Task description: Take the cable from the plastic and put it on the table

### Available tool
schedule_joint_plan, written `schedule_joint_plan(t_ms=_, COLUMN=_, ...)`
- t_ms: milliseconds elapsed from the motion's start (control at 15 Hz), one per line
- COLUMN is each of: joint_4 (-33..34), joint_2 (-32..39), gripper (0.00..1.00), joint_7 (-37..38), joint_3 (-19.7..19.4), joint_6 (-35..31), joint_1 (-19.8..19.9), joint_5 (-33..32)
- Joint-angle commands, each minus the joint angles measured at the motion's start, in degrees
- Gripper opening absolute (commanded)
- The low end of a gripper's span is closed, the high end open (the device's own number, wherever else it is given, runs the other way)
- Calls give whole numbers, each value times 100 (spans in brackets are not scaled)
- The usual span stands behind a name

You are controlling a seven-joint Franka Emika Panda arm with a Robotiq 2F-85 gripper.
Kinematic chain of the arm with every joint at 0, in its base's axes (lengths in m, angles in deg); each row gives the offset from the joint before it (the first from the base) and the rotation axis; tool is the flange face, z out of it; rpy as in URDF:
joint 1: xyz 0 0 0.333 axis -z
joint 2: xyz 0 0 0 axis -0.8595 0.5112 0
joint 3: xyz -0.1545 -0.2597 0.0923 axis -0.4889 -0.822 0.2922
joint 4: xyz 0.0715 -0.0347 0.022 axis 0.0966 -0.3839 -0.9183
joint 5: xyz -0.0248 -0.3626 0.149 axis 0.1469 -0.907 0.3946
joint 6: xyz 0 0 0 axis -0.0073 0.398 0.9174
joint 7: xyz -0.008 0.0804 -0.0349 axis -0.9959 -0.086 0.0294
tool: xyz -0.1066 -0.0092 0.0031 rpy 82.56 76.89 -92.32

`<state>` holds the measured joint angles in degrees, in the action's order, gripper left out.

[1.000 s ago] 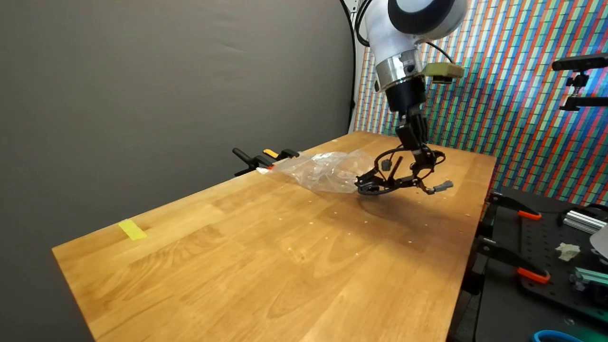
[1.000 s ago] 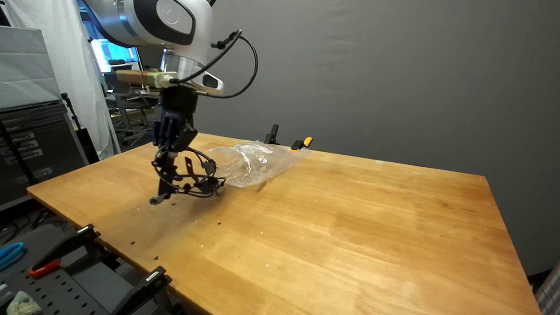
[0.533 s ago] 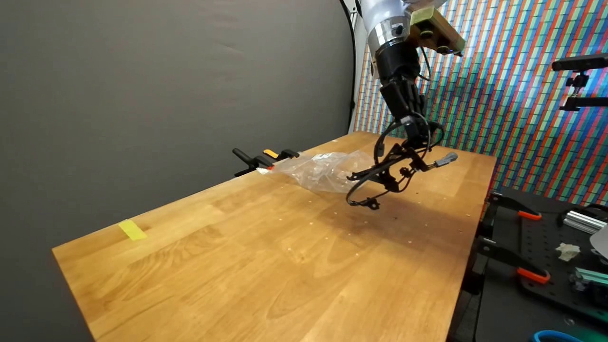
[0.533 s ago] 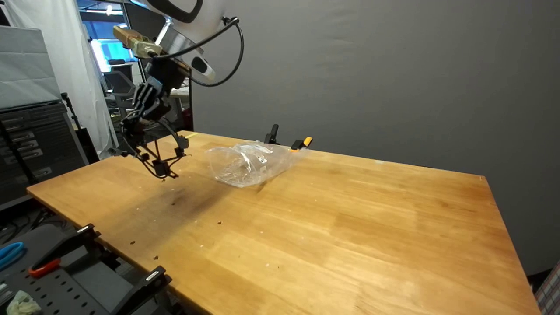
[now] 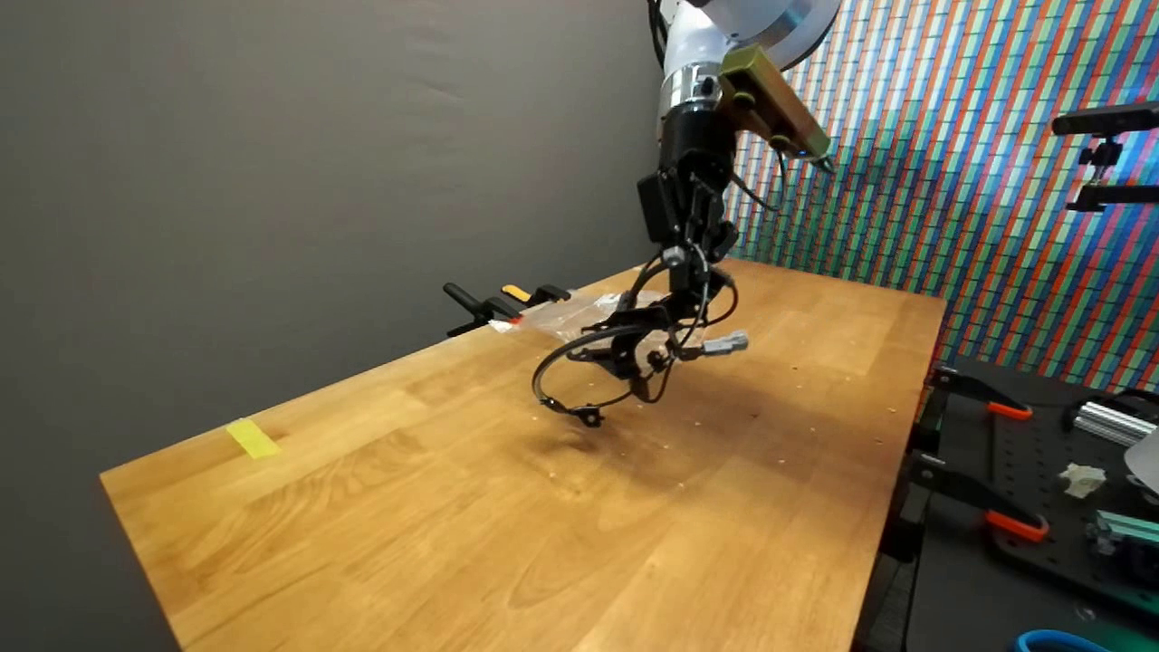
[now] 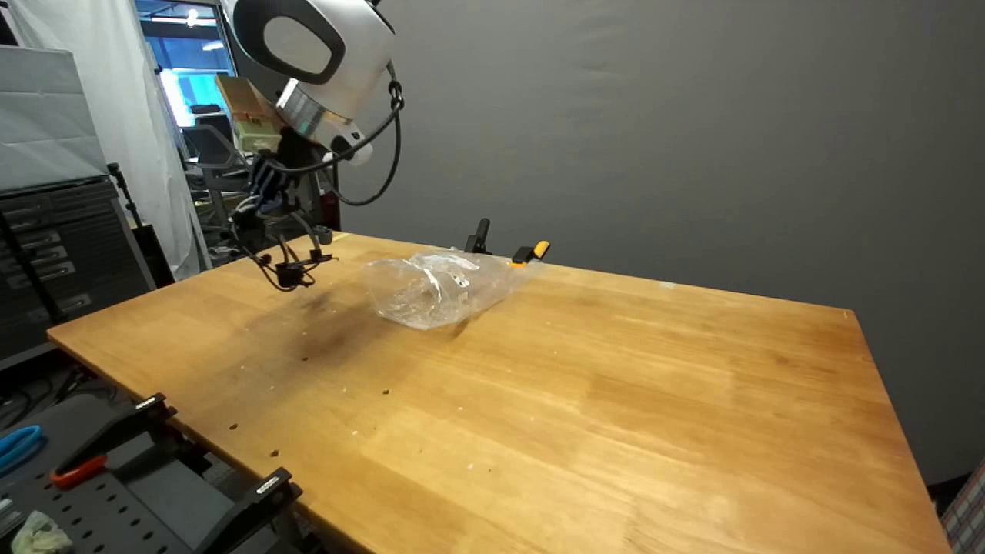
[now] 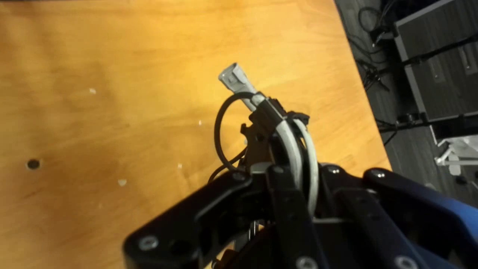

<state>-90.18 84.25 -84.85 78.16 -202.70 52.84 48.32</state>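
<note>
one cable (image 5: 625,353), and it looks fully out of the plastic bag (image 5: 566,315) now. going cam by cam: in an exterior view the gripper (image 5: 693,288) has shifted sideways above the table (image 5: 453,507), cable dangling in messy loops and not touching down. the bag sits behind it from there, so that angle alone won't settle the gap.

in an exterior view the bag (image 6: 439,288) hasn't budged, but the cable (image 6: 291,273), which was right at its mouth a second ago, now hangs well apart from it. so the pull-out half of the job seems done.

wrist view: the gripper is clamped tight around the cable's pale strands (image 7: 293,149), gray connector (image 7: 234,77) poking out past them. nothing's been set down yet, so what's left is probably just lowering it and letting go, with those loose loops likely landing first.
</note>
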Motion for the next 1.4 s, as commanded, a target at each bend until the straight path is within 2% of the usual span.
schedule_joint_plan(t_ms=0, joint_4=14, joint_2=400, gripper=2, joint_7=-379, joint_3=110, joint_6=-1306, joint_1=-38, joint_5=-23)
schedule_joint_plan(t_ms=200, joint_4=-217, joint_2=538, gripper=2, joint_7=-483, joint_3=95, joint_6=-2016, joint_1=46, joint_5=-160)
schedule_joint_plan(t_ms=533, joint_4=-881, joint_2=185, gripper=2, joint_7=-164, joint_3=-129, joint_6=-2994, joint_1=115, joint_5=-1386)
schedule_joint_plan(t_ms=933, joint_4=-1802, joint_2=-601, gripper=2, joint_7=969, joint_3=-729, joint_6=-4048, joint_1=214, joint_5=-3482)
schedule_joint_plan(t_ms=1333, joint_4=-2142, joint_2=-1093, gripper=2, joint_7=2109, joint_3=-1237, joint_6=-4202, joint_1=589, joint_5=-5336)
